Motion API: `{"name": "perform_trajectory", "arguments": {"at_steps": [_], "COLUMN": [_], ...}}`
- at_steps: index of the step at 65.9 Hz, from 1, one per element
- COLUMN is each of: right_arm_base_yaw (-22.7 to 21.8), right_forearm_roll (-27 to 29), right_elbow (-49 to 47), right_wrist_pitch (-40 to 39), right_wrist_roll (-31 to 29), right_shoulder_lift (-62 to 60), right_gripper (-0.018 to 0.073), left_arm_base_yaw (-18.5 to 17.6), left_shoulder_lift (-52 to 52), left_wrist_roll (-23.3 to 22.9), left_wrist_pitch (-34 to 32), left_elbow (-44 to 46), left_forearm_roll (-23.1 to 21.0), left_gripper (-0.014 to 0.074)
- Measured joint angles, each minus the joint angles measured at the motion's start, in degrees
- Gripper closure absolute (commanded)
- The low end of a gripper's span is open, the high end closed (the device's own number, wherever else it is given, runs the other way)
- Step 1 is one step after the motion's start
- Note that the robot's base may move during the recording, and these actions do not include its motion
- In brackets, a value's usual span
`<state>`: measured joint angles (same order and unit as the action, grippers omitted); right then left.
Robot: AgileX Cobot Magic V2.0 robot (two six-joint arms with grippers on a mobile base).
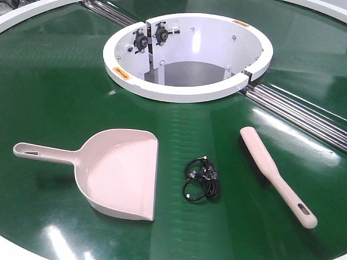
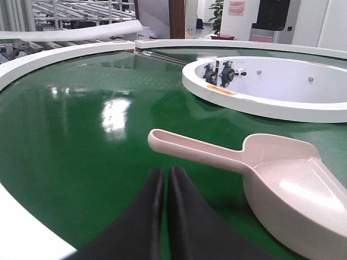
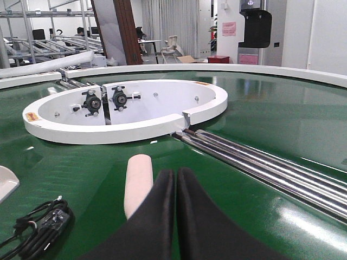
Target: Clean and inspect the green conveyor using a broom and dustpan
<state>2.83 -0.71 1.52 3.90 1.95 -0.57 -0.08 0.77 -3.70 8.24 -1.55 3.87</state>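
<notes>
Three loose items lie on the green conveyor (image 1: 54,103): the dustpan (image 1: 116,176), a coiled black cable (image 1: 201,180) and the broom (image 1: 274,173). In the front view the dustpan rests flat at the left, with its open mouth facing right toward the cable and its handle extending left. The cable sits between dustpan and broom, touching neither. The broom lies at the right with dark bristles along its left edge. Its brush head points toward the white ring housing (image 1: 184,93) and its slotted handle end points to the lower right. Metal rollers (image 1: 303,114) run diagonally from the housing toward the right edge, beyond the broom. The left gripper (image 2: 165,172) is positioned low over the belt with its two black fingers closed to a thin slit, gripping nothing. The dustpan handle tip lies just ahead of the fingertips, apart from them. The right gripper (image 3: 175,173) is in the same condition, narrow and holding nothing, with a rounded end of the broom just left of its fingertips. These fingers are not in contact with the broom.
</notes>
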Motion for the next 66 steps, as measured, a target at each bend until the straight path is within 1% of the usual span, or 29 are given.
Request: {"name": "perform_trajectory", "arguments": {"at_steps": [51,57,64,66], "right_arm_base_yaw": [0.0,0.0,0.0,0.0], "right_forearm_roll": [0.0,0.0,0.0,0.0], "right_elbow": [0.0,0.0,0.0,0.0], "right_wrist_pitch": [0.0,0.0,0.0,0.0], "right_wrist_roll": [0.0,0.0,0.0,0.0], "right_shoulder_lift": [0.0,0.0,0.0,0.0], "right_gripper": [0.0569,0.0569,0.0569,0.0569], "left_arm_base_yaw": [0.0,0.0,0.0,0.0], "left_shoulder_lift": [0.0,0.0,0.0,0.0], "left_wrist_roll": [0.0,0.0,-0.33,-0.33], "left_wrist_pitch": [-0.17,-3.02,-9.86,-10.76], "left_elbow": [0.0,0.0,0.15,0.93], "left_forearm_roll": [0.0,0.0,0.0,0.0], "left_gripper": [0.0603,0.0603,0.0603,0.0603]}}
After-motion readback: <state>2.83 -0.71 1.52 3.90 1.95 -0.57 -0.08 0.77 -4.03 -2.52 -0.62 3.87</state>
